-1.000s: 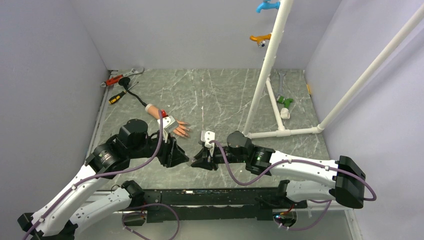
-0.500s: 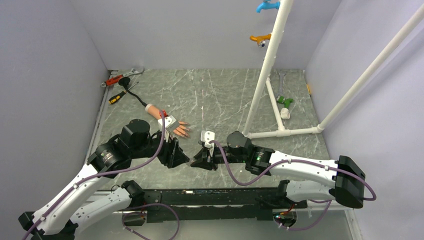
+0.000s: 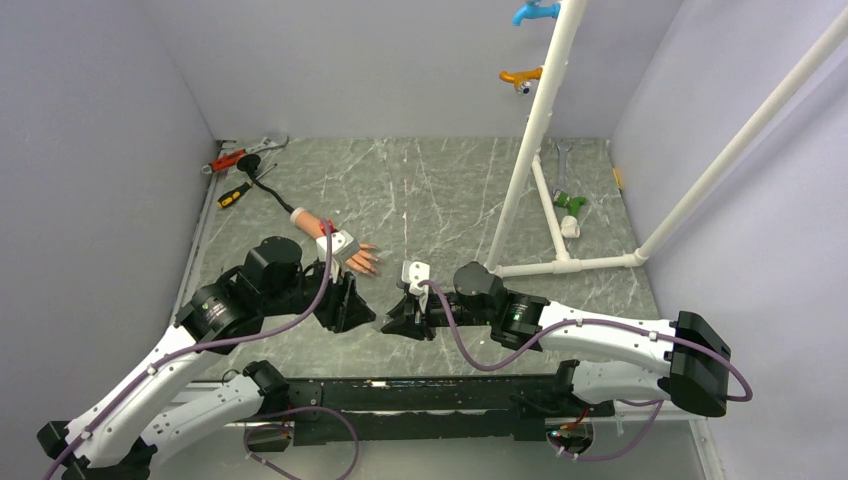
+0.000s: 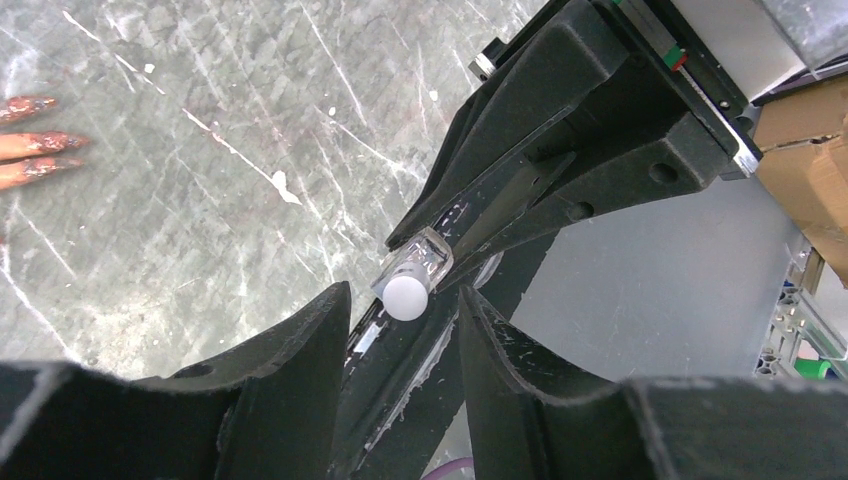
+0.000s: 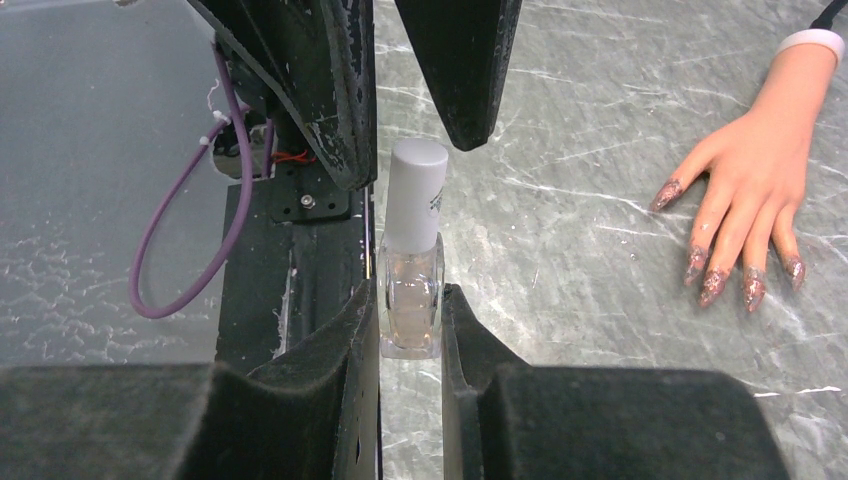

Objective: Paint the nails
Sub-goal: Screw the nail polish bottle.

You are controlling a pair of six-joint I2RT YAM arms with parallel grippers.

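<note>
The clear nail polish bottle (image 5: 410, 290) with a white cap (image 5: 415, 195) is held level in my right gripper (image 5: 411, 320), which is shut on its glass body. My left gripper (image 4: 405, 320) is open, its two fingers (image 5: 330, 90) on either side of the cap (image 4: 405, 297) without touching it. The flesh-coloured mannequin hand (image 5: 760, 170) lies palm down on the table, its glittery reddish nails (image 5: 715, 285) pointing towards the arms. From above, the hand (image 3: 355, 255) is partly hidden behind my left wrist. Both grippers meet near the table's front centre (image 3: 385, 322).
A red wrench (image 3: 240, 155) and a screwdriver (image 3: 235, 195) lie at the back left. A white pipe frame (image 3: 530, 130) stands at the right, its base pipe (image 3: 570, 265) on the table. A black rail (image 3: 430, 390) runs along the front edge.
My left arm has shifted slightly, drawing its open fingers back a little from the bottle's cap. The right arm and bottle have stayed still.
</note>
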